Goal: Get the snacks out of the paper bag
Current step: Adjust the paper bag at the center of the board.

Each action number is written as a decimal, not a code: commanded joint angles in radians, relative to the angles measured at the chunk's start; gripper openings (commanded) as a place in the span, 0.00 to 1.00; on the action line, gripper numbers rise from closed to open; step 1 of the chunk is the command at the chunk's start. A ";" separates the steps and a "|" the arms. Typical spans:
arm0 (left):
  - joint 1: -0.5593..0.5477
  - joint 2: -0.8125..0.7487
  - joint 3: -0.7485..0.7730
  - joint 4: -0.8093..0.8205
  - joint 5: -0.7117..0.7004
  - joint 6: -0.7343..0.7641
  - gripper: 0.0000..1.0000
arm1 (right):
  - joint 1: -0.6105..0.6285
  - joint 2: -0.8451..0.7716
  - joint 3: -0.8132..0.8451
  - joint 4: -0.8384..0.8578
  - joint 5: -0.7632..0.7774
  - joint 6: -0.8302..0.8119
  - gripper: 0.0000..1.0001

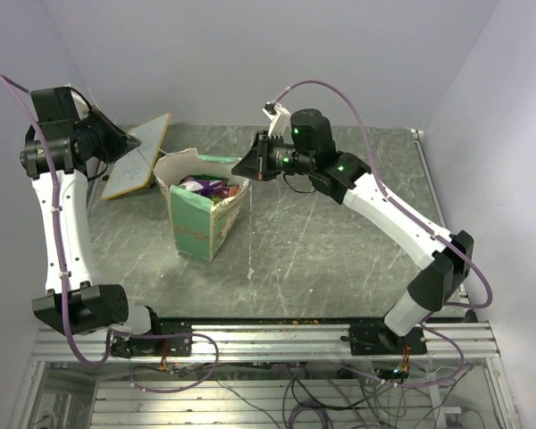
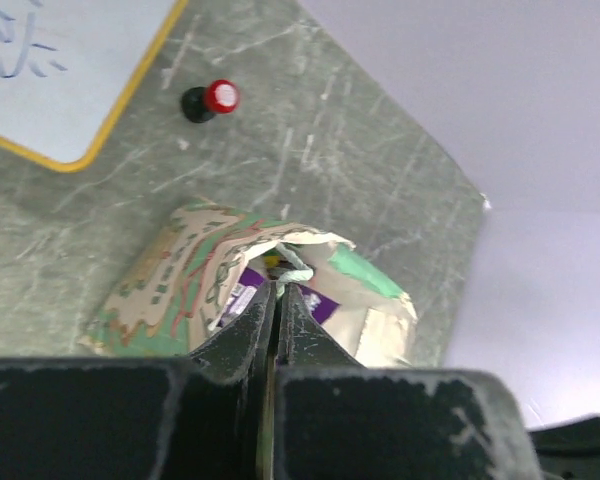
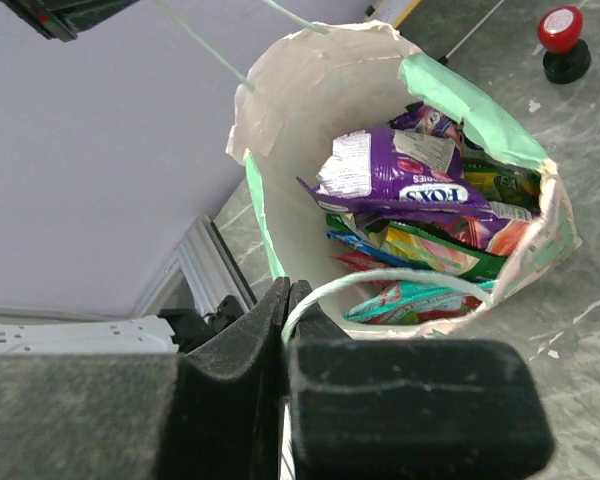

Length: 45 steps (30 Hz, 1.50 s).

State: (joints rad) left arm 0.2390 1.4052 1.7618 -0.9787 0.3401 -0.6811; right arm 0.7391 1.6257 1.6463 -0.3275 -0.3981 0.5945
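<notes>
The grey marbled counter (image 1: 339,259) carries the mint-green and cream paper gift bag (image 1: 201,228), which stands upright left of the middle with its mouth pulled open. Behind it on the left, a flat white board with a yellow edge (image 1: 138,156) lies tilted near the wall. The left tool (image 2: 278,290) is pressed together and pinches one white string handle (image 3: 210,50), which runs taut from the bag rim up to it. The right tool (image 3: 288,295) is also pressed together, on the other white string handle (image 3: 380,285) at the opposite side of the mouth. The shiny foil snack packets (image 3: 420,240) are all inside the bag: a purple one (image 3: 400,180) is on top, with green (image 3: 450,255), red-pink (image 3: 360,262) and teal-blue (image 3: 400,300) ones below. A small black stamp with a red knob (image 2: 210,100) stands on the counter between the board and the bag, apart from both.
</notes>
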 commanded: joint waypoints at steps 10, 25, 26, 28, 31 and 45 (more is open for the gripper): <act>0.014 -0.054 0.041 0.441 0.395 -0.141 0.07 | 0.020 -0.007 -0.057 0.084 -0.061 0.087 0.00; -0.068 -0.299 -0.362 0.629 0.469 -0.275 0.07 | 0.140 -0.189 -0.411 0.126 -0.086 0.089 0.00; -0.083 -0.314 -0.366 0.585 0.448 -0.259 0.07 | 0.153 -0.211 -0.445 0.137 -0.075 0.095 0.00; -0.124 -0.343 -0.384 0.538 0.417 -0.249 0.07 | 0.162 -0.246 -0.518 0.175 -0.082 0.124 0.00; -0.158 -0.383 -0.377 0.424 0.389 -0.227 0.07 | 0.179 -0.258 -0.540 0.165 -0.088 0.116 0.00; -0.161 -0.437 -0.331 0.077 0.323 -0.165 0.07 | 0.215 -0.200 -0.403 0.035 -0.042 0.125 0.00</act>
State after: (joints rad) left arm 0.0822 0.9405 1.3373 -0.8104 0.7197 -0.8726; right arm 0.9440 1.3994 1.1366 -0.2401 -0.4488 0.7441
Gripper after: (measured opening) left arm 0.073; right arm 0.006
